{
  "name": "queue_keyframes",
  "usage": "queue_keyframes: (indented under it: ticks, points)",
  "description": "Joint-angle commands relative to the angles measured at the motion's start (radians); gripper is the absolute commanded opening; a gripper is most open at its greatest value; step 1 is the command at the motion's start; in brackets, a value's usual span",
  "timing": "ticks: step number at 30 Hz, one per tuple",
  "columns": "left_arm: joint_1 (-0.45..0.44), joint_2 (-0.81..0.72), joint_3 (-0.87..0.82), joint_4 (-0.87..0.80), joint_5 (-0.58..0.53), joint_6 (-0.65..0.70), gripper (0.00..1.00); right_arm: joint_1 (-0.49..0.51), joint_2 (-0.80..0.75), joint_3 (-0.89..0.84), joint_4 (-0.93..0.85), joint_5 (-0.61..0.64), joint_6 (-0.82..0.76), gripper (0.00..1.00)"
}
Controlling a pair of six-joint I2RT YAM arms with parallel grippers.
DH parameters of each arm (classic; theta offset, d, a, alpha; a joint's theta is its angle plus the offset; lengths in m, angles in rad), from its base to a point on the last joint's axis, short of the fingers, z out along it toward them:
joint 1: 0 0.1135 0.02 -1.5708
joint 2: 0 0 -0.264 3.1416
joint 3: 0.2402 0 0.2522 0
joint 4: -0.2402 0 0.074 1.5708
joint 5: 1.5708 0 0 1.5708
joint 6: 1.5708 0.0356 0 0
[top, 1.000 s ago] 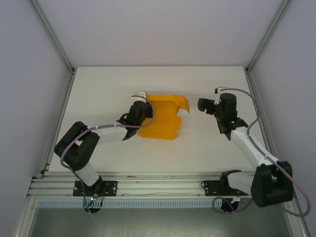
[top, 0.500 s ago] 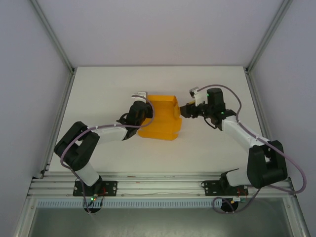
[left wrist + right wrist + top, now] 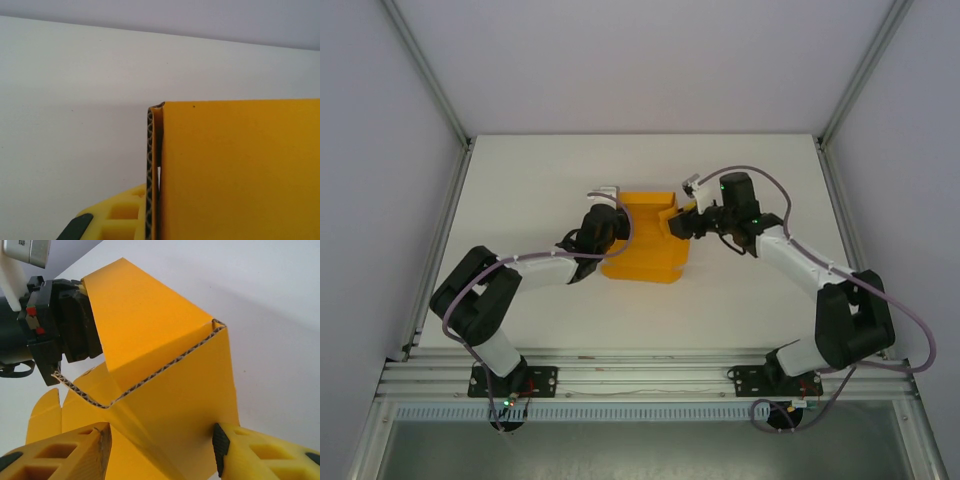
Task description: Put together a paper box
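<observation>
Looking at paper box (image 3: 645,250) mid-bench (image 3: 520,190), squarely between the two grippers. Part-folded only: near portion lying low on the surface, far panels stood up, a small stepped corner at the far right. Not yet a closed container. Open on top and toward the near side, just bare orange-yellow card on the inner faces.

Left gripper (image 3: 604,222) hard against the box's left edge, arm stretched low across the bench. From the left wrist: one yellow finger (image 3: 120,222) just left of the corrugated edge (image 3: 149,175) of an upright panel, with no gap between them. Other finger hidden behind that panel. These jaws are clenched on the card.

Right gripper (image 3: 680,226) at the box's far right corner, touching it. From the right wrist: jaws part open, fingers (image 3: 55,455) straddling a card panel. Right-hand pad right at the panel's outer edge; left-hand finger beside a lower tab, contact unclear. Beyond the fingers, a folded flap (image 3: 145,320) creased into a V with its corrugated cut edge facing the camera. Far end of that flap up against the left gripper's black body.
</observation>
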Motion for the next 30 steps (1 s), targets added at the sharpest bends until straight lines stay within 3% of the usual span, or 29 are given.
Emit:
queue_keyframes:
  ticks: [1, 5, 9, 14, 17, 20, 24, 30]
  points:
    - [0.002, -0.038, 0.009, -0.005, 0.022, 0.013, 0.0, 0.021, 0.015, 0.037, 0.017, 0.136, 0.009, 0.56]
    - [0.002, -0.044, 0.008, -0.002, 0.028, 0.017, 0.0, 0.041, 0.05, 0.06, 0.032, 0.235, 0.022, 0.55]
    - [0.002, -0.044, 0.012, -0.005, 0.032, 0.014, 0.0, 0.06, 0.075, 0.07, 0.069, 0.291, 0.045, 0.44]
    - [0.002, -0.048, 0.011, 0.007, 0.041, 0.007, 0.0, 0.08, 0.126, 0.103, 0.063, 0.353, 0.053, 0.44]
    - [0.001, -0.053, 0.014, 0.003, 0.036, 0.009, 0.0, 0.083, 0.143, 0.114, 0.076, 0.426, 0.094, 0.36]
    - [0.001, -0.056, 0.016, 0.003, 0.024, -0.004, 0.0, 0.093, 0.158, 0.124, 0.089, 0.559, 0.133, 0.22]
    - [-0.002, -0.045, 0.048, -0.031, 0.004, -0.04, 0.0, 0.149, 0.212, 0.164, 0.06, 0.865, 0.142, 0.08]
    - [-0.009, -0.023, 0.099, -0.08, -0.038, -0.074, 0.0, 0.213, 0.318, 0.286, -0.087, 1.305, 0.23, 0.01]
